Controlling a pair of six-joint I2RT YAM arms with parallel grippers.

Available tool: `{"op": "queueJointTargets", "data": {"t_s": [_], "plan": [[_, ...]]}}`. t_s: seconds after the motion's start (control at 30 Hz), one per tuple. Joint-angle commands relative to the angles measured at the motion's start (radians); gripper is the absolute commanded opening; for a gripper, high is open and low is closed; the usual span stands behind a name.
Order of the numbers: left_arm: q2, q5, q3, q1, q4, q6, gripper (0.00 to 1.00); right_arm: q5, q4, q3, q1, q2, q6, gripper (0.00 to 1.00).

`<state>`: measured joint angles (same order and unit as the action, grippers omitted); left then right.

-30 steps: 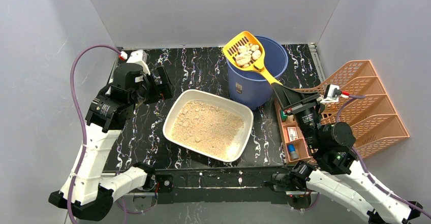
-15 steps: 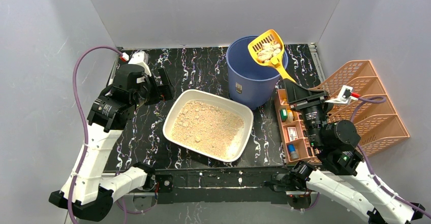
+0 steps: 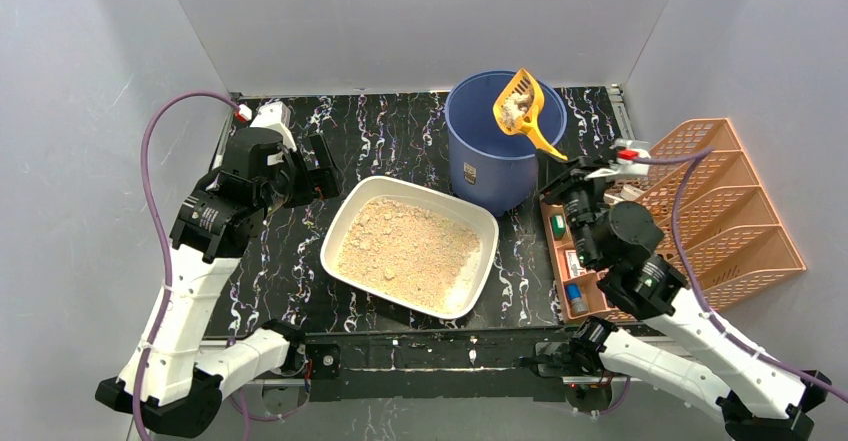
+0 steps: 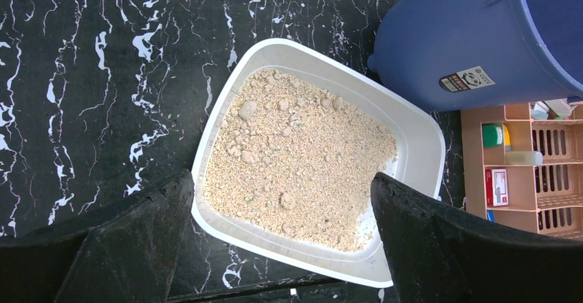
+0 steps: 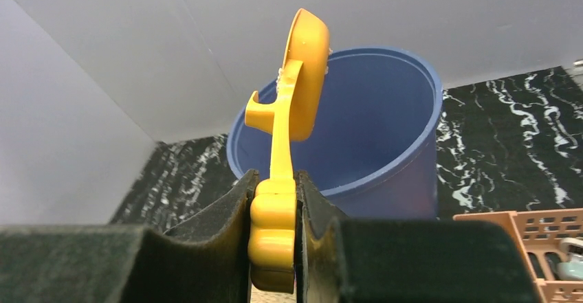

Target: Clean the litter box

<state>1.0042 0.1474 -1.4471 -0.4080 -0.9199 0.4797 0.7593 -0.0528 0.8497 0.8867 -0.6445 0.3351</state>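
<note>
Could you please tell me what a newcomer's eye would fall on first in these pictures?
First the yellow scoop, tipped on edge over the blue bucket at the back of the black marbled table, its handle pinched in the right claw. Next the white litter box of tan litter at the table's centre, with the left claw open to its left.

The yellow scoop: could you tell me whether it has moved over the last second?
Yes. The yellow scoop has shifted right, from the blue bucket's left rim to its right side, and rolled onto its edge.
</note>
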Motion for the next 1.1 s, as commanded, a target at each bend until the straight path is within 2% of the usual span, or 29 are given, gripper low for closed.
{"op": "queueJointTargets", "data": {"t_s": [0.0,0.43,0.63,0.9,1.07], "plan": [[-0.018,0.02,0.008,0.0,-0.008,-0.016,0.98,-0.012,-0.039,0.071,0.0,-0.047,-0.191,0.01],[-0.024,0.029,0.022,0.0,-0.004,-0.022,0.98,-0.104,-0.013,0.118,0.001,-0.147,-0.713,0.01],[-0.03,0.034,0.036,0.0,-0.005,-0.023,0.98,-0.167,0.099,0.164,0.001,-0.196,-0.918,0.01],[-0.035,0.034,0.051,0.0,-0.02,-0.02,0.98,-0.238,0.186,0.229,0.0,-0.243,-1.124,0.01],[-0.042,0.034,0.066,0.0,-0.025,-0.016,0.98,-0.277,0.231,0.313,0.001,-0.258,-1.121,0.01]]}}
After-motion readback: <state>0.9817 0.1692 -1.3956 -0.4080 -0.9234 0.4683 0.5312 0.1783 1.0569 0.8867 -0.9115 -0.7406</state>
